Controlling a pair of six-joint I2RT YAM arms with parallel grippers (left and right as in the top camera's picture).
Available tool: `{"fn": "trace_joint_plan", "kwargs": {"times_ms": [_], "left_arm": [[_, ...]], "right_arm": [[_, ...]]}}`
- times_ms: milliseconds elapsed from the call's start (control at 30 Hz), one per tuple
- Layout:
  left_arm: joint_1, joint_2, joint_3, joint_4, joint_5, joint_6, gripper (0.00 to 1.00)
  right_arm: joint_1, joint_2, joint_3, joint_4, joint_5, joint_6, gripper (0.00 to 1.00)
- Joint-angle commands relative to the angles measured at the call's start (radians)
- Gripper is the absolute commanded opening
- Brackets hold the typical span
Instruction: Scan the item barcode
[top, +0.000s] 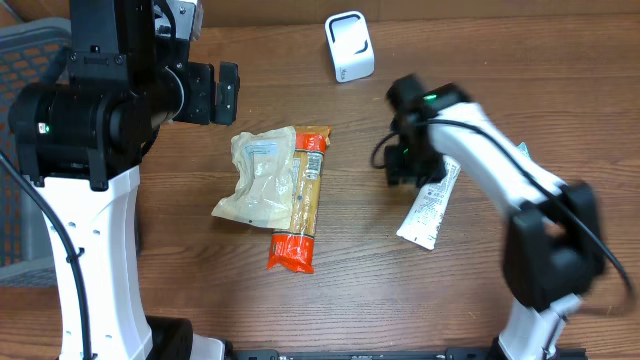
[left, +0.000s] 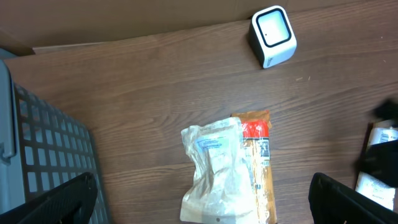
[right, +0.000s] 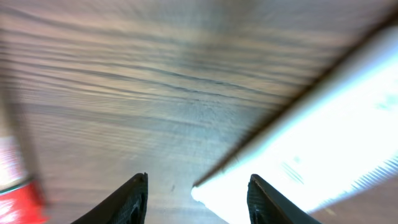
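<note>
Print is running in small dark lines along the white packet (top: 428, 212), which is lying flat on the wooden table (top: 200, 290) right of centre, long and narrow, slanting from upper right to lower left. Its upper end is sitting under the right gripper (top: 408, 165). In the right wrist view the packet (right: 323, 137) is showing as a bright, blurred white strip, one corner lying below the gap of the right gripper (right: 196, 180); the jaws are standing partly spread, hovering well above the packet.

To the left, a pale crinkled pouch (top: 262, 178) and a long orange packet (top: 305, 215) with a red end are lying side by side, touching. A small white scanner (top: 349, 46) is standing near the table's far edge, well apart from all three.

The left gripper (top: 215, 92) is hovering high over the table, its jaws spread wide and holding nothing. A grey mesh basket (top: 25, 60) is sitting at the far left edge; what is lying inside it cannot be told.
</note>
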Motion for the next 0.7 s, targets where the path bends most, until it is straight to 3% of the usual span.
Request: {"fn": "trace_joint_plan", "kwargs": {"times_ms": [0,167,333,467,667], "left_arm": [[-0.001,0.005,0.004,0.002,-0.002,-0.006,0.99],[-0.001,0.005,0.004,0.002,-0.002,-0.006,1.0],[-0.001,0.005,0.004,0.002,-0.002,-0.006,0.99],[-0.001,0.005,0.004,0.002,-0.002,-0.006,1.0],[-0.001,0.005,0.004,0.002,-0.002,-0.006,1.0]], "right_arm": [[-0.081,-0.163,0.024,-0.002,0.014,0.057,0.55],[-0.22,-0.241,-0.098,0.011,-0.031,0.069,0.63],[-0.338,-0.242,-0.309,0.148,-0.055,0.053,0.63],[-0.386,-0.24,-0.423,0.279,-0.004,0.061,0.52],[-0.361,-0.203,-0.455,0.419,0.019,0.061,0.35]]}}
